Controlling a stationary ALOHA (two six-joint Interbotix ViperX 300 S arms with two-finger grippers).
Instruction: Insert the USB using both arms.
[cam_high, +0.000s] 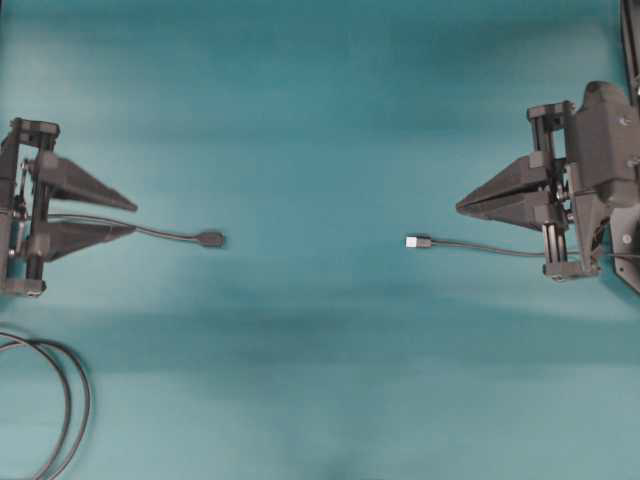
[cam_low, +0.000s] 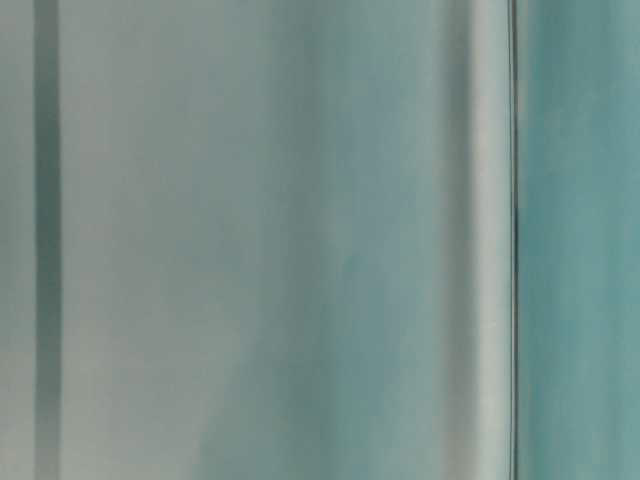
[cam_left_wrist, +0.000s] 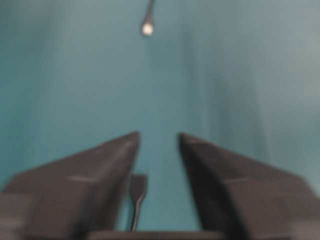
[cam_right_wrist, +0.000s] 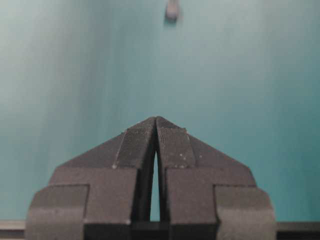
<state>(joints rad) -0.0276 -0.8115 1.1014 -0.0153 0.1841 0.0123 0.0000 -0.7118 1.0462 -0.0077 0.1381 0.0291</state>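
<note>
Nothing done yet, as far as the views show: no grasp, no mating. The small USB plug with silver metal tip and short dark body (cam_high: 418, 241) lies loose on the teal cloth-covered surface (cam_high: 320, 120), right of centre in the overhead view, tip pointing toward the middle. Its thin dark-grey cable (cam_high: 490, 247) trails back under the right black truss-fingered gripper (cam_high: 460, 208), whose fingers are pressed together at the tips with nothing between them, plain in the right wrist view (cam_right_wrist: 156, 120). That gripper sits just beside the cable, short of the plug.

The all-black rounded socket (cam_high: 211, 238) lies left of centre, well apart from the plug, roughly in line with it. The left black truss-fingered gripper (cam_high: 133, 217) has its fingers spread, holding nothing; the socket's thin cable (cam_high: 150, 230) runs past the lower finger.

Left to do: pick up both ends, align, push together. Judging by this, the task is at its very start.

The plug looks tiny, flat, its tip bright. A thicker looped black cable (cam_high: 70, 400) lies at the lower left. The table-level view is just blur.
</note>
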